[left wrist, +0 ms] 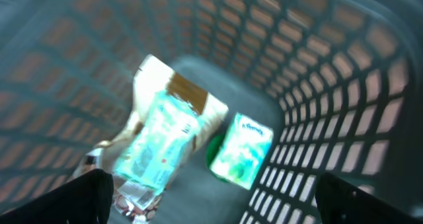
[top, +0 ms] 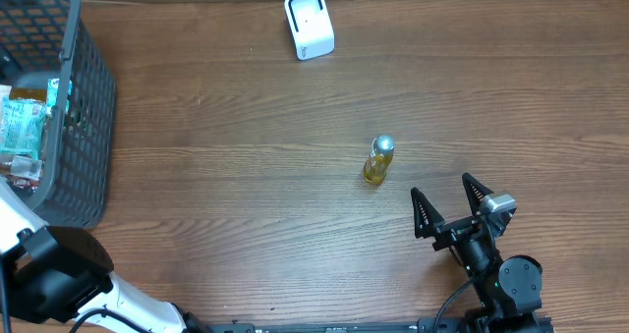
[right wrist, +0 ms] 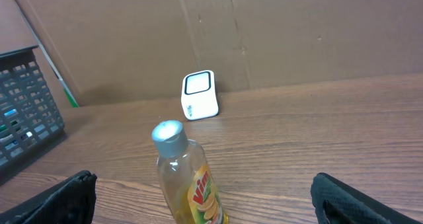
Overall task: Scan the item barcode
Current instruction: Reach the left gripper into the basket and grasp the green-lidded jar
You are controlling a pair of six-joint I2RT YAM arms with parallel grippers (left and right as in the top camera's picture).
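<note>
A clear bottle [top: 377, 161] of yellow liquid with a grey cap stands upright on the wooden table. My right gripper [top: 442, 189] is open just right of and in front of it, pointing at it. In the right wrist view the bottle [right wrist: 188, 178] stands between and beyond the spread fingers [right wrist: 66, 201], touching neither. The white barcode scanner [top: 309, 24] sits at the table's far edge, also seen behind the bottle as the scanner [right wrist: 199, 95]. My left gripper [left wrist: 221, 201] is open above the basket's inside, over a teal packet [left wrist: 158, 145] and a green packet [left wrist: 243, 150].
A dark mesh basket [top: 88, 107] with several packaged goods stands at the far left. The left arm's body [top: 49, 274] fills the near left corner. A brown cardboard wall [right wrist: 264, 32] backs the table behind the scanner.
</note>
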